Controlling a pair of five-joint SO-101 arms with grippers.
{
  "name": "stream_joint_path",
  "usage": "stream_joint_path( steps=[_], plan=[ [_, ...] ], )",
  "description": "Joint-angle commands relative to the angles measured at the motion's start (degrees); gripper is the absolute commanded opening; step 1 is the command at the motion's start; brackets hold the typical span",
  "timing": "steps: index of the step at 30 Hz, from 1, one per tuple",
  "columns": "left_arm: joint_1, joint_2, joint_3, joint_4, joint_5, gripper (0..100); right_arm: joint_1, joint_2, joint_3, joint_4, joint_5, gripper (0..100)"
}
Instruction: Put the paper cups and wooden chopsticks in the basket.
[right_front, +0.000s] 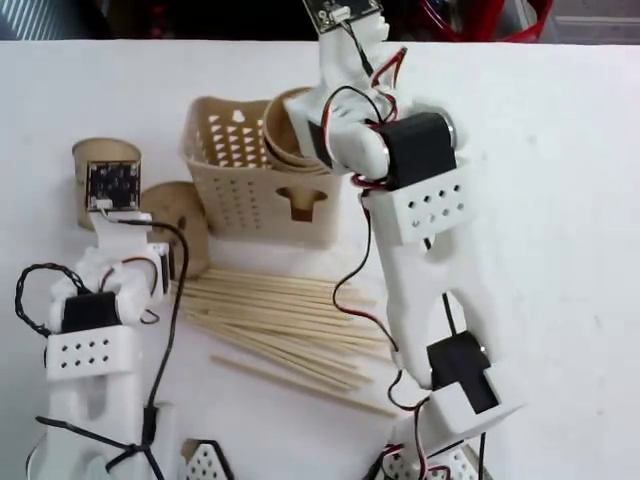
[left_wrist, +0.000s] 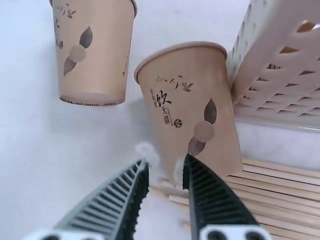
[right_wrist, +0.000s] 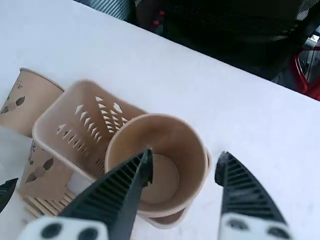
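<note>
Upper centre, high view: basket (right_front: 250, 195), nested paper cups (right_front: 285, 130) at its right end; right gripper (right_wrist: 185, 159) spread astride their rim. Left of basket: one cup (right_front: 105, 160), second cup (right_front: 180, 215); left gripper (left_wrist: 165, 161) narrowly parted, empty. Centre: chopsticks (right_front: 290, 320) on table (right_front: 560, 200).

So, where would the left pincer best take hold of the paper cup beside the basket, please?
Probably across its wall just under the rim, from the side away from the basket, which crowds one flank. The paper cup tapers toward its base, so a high grip should slip less, and chopsticks lie by that base. The left pincer faces it, open.
</note>
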Motion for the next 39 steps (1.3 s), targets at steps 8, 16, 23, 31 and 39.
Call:
stream_joint_path(
  steps=[8, 16, 23, 31, 39],
  plan=[
    [0.66, -1.45, -0.26, -1.32, -0.53, 13, -0.04, 3.38, 18.46, -7.34, -0.18, 21.2],
    [-3.91, -2.86, -8.53, 1.32, -0.7, 13, -0.48, -11.91, 15.12, -5.23, -0.18, 21.2],
    [-13.58, -3.56, -22.07, 1.85, -2.99, 13, -2.95, -28.53, 23.91, -0.92, 0.18, 20.9],
    [-16.75, 20.88, -42.55, 3.78, -4.22, 13, 9.63, -44.44, 57.93, -3.82, 4.66, 9.3],
    [-16.4, 63.43, -91.52, 24.35, -4.04, 15, 17.27, -58.07, 96.09, -16.13, 16.7, 6.7]
  ],
)
